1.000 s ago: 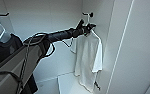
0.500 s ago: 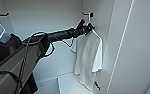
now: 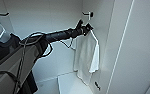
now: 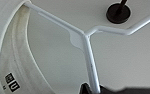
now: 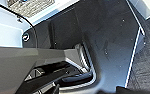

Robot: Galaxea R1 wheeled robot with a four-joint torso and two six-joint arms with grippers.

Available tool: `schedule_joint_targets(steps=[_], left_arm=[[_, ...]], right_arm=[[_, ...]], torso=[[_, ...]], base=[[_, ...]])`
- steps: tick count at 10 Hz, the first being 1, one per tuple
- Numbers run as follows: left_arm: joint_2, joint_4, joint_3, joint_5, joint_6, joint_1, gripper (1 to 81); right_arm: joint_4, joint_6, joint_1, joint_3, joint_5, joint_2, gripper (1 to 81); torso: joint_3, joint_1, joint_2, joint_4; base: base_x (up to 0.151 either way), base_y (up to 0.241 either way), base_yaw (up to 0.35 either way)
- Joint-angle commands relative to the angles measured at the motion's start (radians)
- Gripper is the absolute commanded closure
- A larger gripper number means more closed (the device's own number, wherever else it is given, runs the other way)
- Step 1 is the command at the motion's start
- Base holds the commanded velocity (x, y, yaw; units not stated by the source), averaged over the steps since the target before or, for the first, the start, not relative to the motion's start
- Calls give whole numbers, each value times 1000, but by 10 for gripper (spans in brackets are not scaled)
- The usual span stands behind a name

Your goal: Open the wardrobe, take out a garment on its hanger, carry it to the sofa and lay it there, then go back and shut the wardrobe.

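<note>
Our left jaws [image 3: 87, 29] grip the hanger [image 4: 91, 67] upper right of centre; wardrobe [image 3: 121, 50] open, garment [image 3: 87, 58] near its peg, sofa trip and closing remain.

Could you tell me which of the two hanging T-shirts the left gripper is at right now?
The white T-shirt, hanging inside the wardrobe; the left gripper is at its hanger. The black T-shirt hangs apart, toward the robot's left.

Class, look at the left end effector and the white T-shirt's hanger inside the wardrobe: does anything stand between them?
Nothing visible does. The left end effector is already at the hanger carrying the white T-shirt, just below the black peg.
</note>
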Motion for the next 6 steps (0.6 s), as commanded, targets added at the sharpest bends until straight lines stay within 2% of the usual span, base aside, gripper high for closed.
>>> schedule_joint_targets(steps=[1, 3, 4, 5, 6], left_arm=[[-54, 23, 43, -55, 21, -272, 811], [-107, 23, 96, -47, 19, -311, 811], [-134, 23, 123, -44, 19, -321, 811], [-161, 23, 146, -44, 19, -325, 811], [-179, 21, 162, -42, 19, -325, 811]], right_arm=[[-1, 0, 34, 6, -37, 2, 10], [-1, 1, 29, 6, -28, 0, 10], [-1, 1, 28, 6, -26, -1, 10], [-2, 1, 28, 8, -25, -3, 10], [-4, 1, 28, 9, -25, -3, 10]], torso=[[0, 0, 0, 0], [0, 0, 0, 0], [0, 0, 0, 31], [0, 0, 0, 98], [0, 0, 0, 103]], base=[[0, 0, 0], [0, 0, 0], [0, 0, 0], [0, 0, 0], [0, 0, 0]])
